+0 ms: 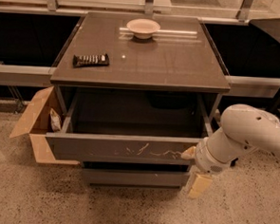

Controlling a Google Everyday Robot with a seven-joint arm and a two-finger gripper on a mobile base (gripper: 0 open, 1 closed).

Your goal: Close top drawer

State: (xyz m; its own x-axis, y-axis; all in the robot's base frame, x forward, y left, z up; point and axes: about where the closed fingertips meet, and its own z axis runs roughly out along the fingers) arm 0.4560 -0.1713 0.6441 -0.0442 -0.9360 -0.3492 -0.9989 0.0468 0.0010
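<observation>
The top drawer is a wide grey-brown handleless drawer with pale squiggly scratches on its front panel. It stands pulled out of the cabinet, and its inside looks dark and empty. My gripper is at the right end of the drawer front, with one pale finger against the panel's right edge and another hanging below it. My white arm reaches in from the right.
A plainer grey drawer front sits below the top drawer. On the cabinet top lie a white bowl and a dark packet. An open cardboard box stands on the floor at the left. Dark shelving runs behind.
</observation>
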